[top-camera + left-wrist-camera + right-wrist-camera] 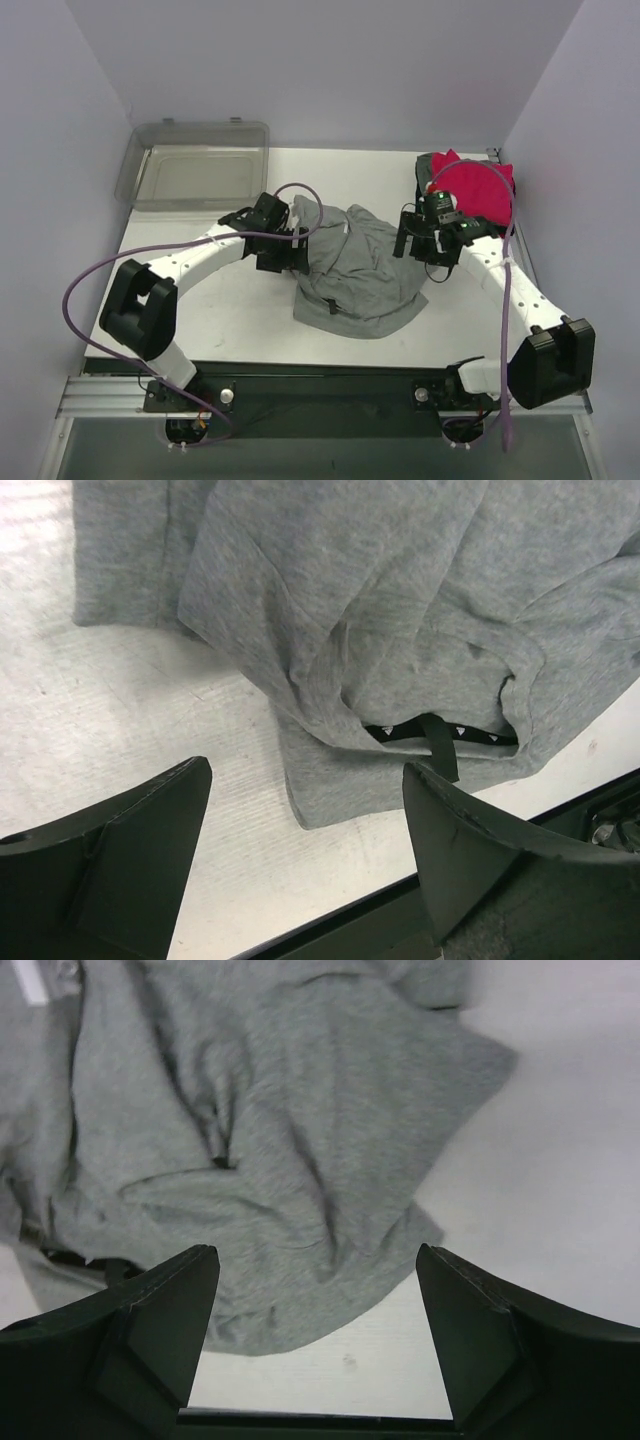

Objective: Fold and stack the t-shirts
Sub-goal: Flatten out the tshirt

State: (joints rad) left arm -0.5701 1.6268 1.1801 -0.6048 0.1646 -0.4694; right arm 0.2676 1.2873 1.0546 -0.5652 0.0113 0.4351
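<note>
A grey t-shirt (360, 275) is seen crumpled at the middle of the desk (230, 310), between the left claw (305, 770) and the right claw (317, 1250), both held apart over its edges. A pink-red shirt (478, 188) is piled at the far right corner.

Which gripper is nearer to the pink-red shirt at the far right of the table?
Right. The right gripper is just left of the pink-red shirt, over the grey tee's right edge; the left gripper is at the tee's left edge.

Lab: bare table (240, 312) in plain enclosure (330, 70)
</note>
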